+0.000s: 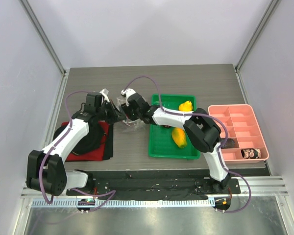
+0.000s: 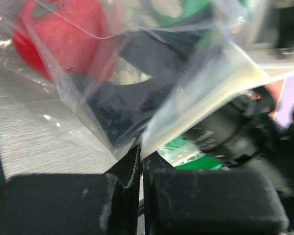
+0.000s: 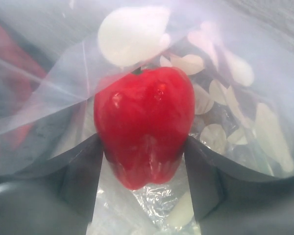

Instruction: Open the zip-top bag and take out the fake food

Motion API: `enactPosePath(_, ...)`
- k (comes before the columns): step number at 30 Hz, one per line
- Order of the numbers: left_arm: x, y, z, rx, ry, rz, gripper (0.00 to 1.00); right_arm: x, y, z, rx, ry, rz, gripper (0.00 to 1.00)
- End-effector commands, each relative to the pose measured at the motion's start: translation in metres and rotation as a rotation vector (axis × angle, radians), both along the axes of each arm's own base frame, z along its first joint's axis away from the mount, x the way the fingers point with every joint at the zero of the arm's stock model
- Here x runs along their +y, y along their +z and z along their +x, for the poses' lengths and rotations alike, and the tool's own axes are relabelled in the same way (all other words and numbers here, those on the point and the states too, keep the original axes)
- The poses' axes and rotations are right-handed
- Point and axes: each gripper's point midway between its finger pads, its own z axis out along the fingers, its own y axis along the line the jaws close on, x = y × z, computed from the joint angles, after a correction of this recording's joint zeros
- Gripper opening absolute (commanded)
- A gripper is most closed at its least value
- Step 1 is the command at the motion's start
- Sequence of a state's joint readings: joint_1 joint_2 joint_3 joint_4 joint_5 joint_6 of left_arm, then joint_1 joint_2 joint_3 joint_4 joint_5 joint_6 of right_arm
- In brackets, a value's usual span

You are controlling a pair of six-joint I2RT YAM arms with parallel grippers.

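Observation:
The clear polka-dot zip-top bag [image 1: 121, 116] hangs between my two grippers above the table, left of the green tray. My left gripper [image 1: 110, 110] is shut on the bag's edge [image 2: 152, 128], its fingertips [image 2: 133, 164] pressed together. My right gripper [image 1: 131, 105] reaches inside the bag [image 3: 225, 63]. Its fingers [image 3: 83, 176] press both sides of the glossy red piece [image 3: 144, 122], which also shows through the plastic in the left wrist view [image 2: 63, 34]. Two yellow pieces [image 1: 185, 105] [image 1: 179, 137] lie in the tray. I cannot see the grape cluster.
The green tray [image 1: 159, 147] sits at centre right. A pink divided organizer [image 1: 235, 110] stands at the far right with small dark lumps [image 1: 250, 153] in it. A red cloth [image 1: 90, 152] with a black object lies under the left arm.

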State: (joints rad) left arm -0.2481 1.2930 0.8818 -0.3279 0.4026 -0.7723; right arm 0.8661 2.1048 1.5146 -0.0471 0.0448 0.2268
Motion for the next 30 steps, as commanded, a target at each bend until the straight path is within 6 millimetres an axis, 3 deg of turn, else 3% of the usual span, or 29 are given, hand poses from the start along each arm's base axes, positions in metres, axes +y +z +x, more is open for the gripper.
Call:
enactPosePath(1, 0.017, -0.01, 0.002, -0.001, 0.056, 0.074, 0.0, 0.015, 0.059, 0.017, -0.09, 0.022, 0.15, 0.25)
enactPosePath(3, 0.022, -0.01, 0.005, -0.009, 0.089, 0.091, 0.0, 0.009, 0.07, 0.012, -0.081, 0.018, 0.142, 0.19)
enactPosePath(4, 0.025, -0.01, 0.006, -0.013, 0.106, 0.099, 0.0, 0.004, 0.087, 0.005, -0.087, 0.022, 0.155, 0.16)
enactPosePath(8, 0.034, -0.006, 0.013, -0.04, 0.162, 0.127, 0.0, -0.015, 0.105, -0.014, -0.058, 0.021, 0.138, 0.02)
enactPosePath(10, 0.035, -0.006, 0.016, -0.041, 0.174, 0.134, 0.0, -0.023, 0.11, -0.023, -0.052, 0.037, 0.141, 0.01)
enactPosePath(11, 0.036, -0.005, 0.018, -0.04, 0.18, 0.134, 0.0, -0.023, 0.128, -0.031, -0.068, 0.068, 0.18, 0.01)
enactPosePath(13, 0.035, -0.003, 0.021, -0.041, 0.182, 0.131, 0.0, -0.025, 0.131, -0.041, -0.071, 0.11, 0.191, 0.01)
enactPosePath(20, 0.04, 0.013, 0.029, -0.069, 0.185, 0.169, 0.0, -0.019, 0.157, -0.076, -0.066, 0.282, 0.28, 0.01)
enactPosePath(24, 0.043, 0.025, 0.031, -0.11, 0.188, 0.18, 0.0, -0.008, 0.16, -0.097, 0.107, 0.328, 0.376, 0.01)
enactPosePath(27, 0.048, 0.029, 0.032, -0.131, 0.191, 0.213, 0.0, 0.0, 0.163, -0.121, 0.27, 0.391, 0.466, 0.02)
enactPosePath(28, 0.047, 0.03, 0.033, -0.138, 0.18, 0.211, 0.0, 0.0, 0.162, -0.138, 0.332, 0.452, 0.503, 0.01)
enactPosePath(29, 0.044, 0.031, 0.033, -0.139, 0.168, 0.204, 0.0, 0.006, 0.18, -0.144, 0.337, 0.496, 0.587, 0.01)
enactPosePath(30, 0.04, 0.031, 0.032, -0.137, 0.147, 0.188, 0.0, 0.006, 0.182, -0.149, 0.348, 0.527, 0.598, 0.01)
